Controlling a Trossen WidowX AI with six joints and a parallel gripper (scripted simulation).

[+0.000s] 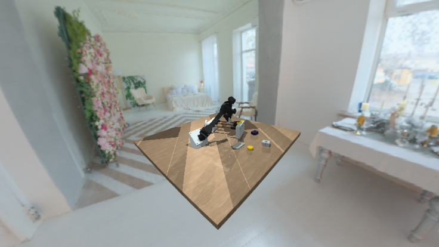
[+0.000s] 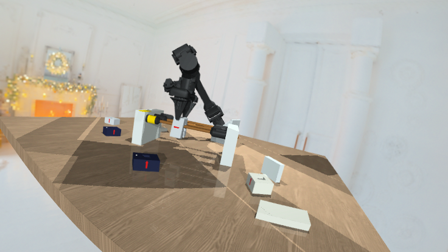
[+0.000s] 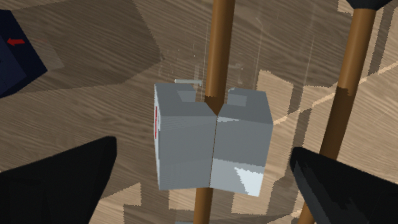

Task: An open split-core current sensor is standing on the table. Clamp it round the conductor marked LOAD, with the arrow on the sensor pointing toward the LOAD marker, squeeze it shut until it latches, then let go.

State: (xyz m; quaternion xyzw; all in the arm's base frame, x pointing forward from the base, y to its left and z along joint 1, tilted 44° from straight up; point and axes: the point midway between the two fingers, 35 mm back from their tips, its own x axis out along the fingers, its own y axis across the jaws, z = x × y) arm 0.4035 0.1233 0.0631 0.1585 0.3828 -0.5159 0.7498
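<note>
Sensor (image 2: 178,128) (image 3: 212,145) around conductor (image 2: 198,126) (image 3: 220,50), open jaws (image 2: 183,118) angled down

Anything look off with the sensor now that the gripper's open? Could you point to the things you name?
No. Around the conductor (image 3: 221,50), the sensor (image 2: 177,129) (image 3: 185,150) looks closed: its halves meet along the whole seam. The gripper (image 1: 228,120) (image 2: 183,117) (image 3: 206,151) stands open.

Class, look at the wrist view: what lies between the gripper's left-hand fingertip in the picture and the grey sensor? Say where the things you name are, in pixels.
Only a bare gap, with wooden table (image 3: 132,112) seen beneath; the gripper (image 1: 227,120) (image 2: 182,118) (image 3: 206,151) stands open around the sensor (image 2: 178,128) (image 3: 187,150).
</note>
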